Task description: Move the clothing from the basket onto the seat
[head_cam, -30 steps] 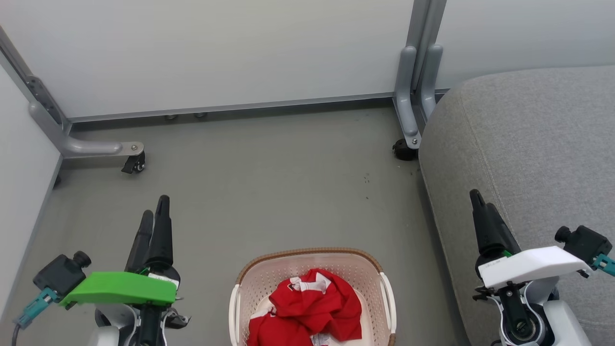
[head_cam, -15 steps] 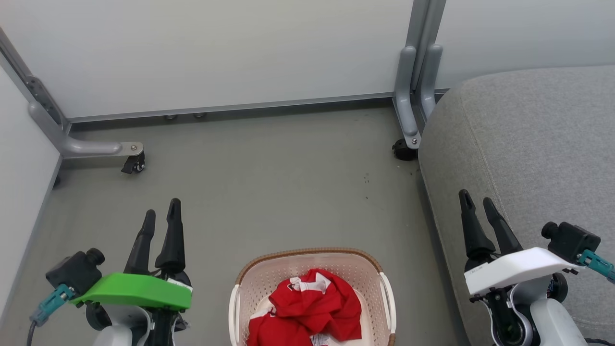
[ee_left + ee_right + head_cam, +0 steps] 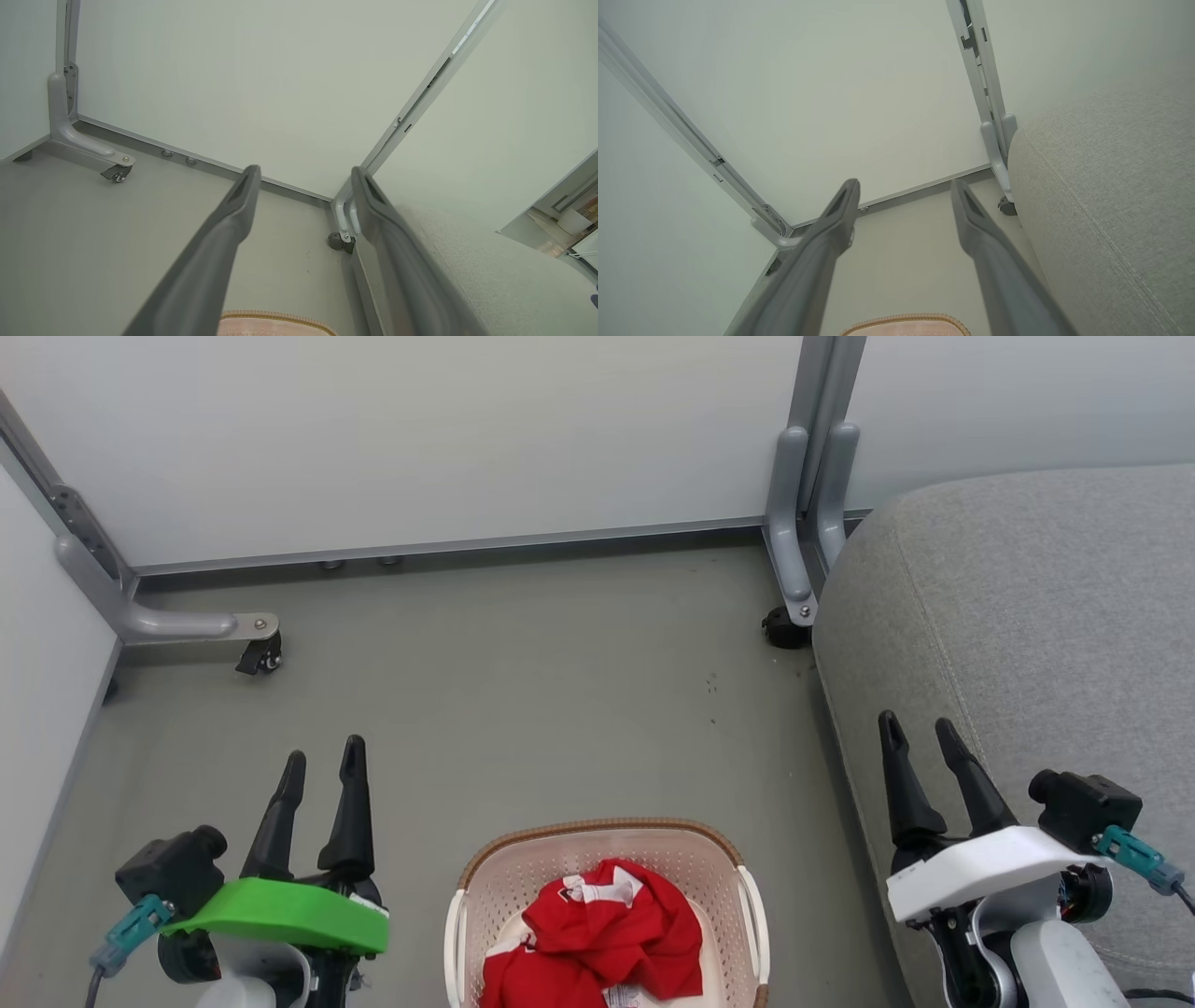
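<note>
Both pairs of dark fingers remain parted, and both arms have drifted inward toward the basket (image 3: 519, 870). The left gripper (image 3: 326, 754) hangs over bare floor (image 3: 523, 691) to the basket's left, its jaws moderately spread and holding nothing. The right gripper (image 3: 917, 723) stands at the near edge of the seat (image 3: 1027, 616), its jaws parted about as wide and equally empty. Both wrist views confirm a clear gap between the fingers, with only the basket's brown rim showing below them.

The clothing (image 3: 607, 933) lies crumpled in a red heap inside the basket, white trim and a tag showing, at the bottom centre of the head view between the two arms. None of it is on the seat, so the transfer has yet to begin; the parted jaws suggest the robot is readying a reach down into the basket.

The seat sits just to the basket's right, with a narrow strip of floor between them, so the carry should be short. The basket's walls and white handles ring the heap and could catch a finger coming in at an angle. Farther back, a grey metal post (image 3: 812, 476) with a black caster (image 3: 786, 627) stands at the seat's far corner, and a second wheeled frame foot (image 3: 257, 655) sits by the pale wall panel (image 3: 420, 429), both well apart from the work.
</note>
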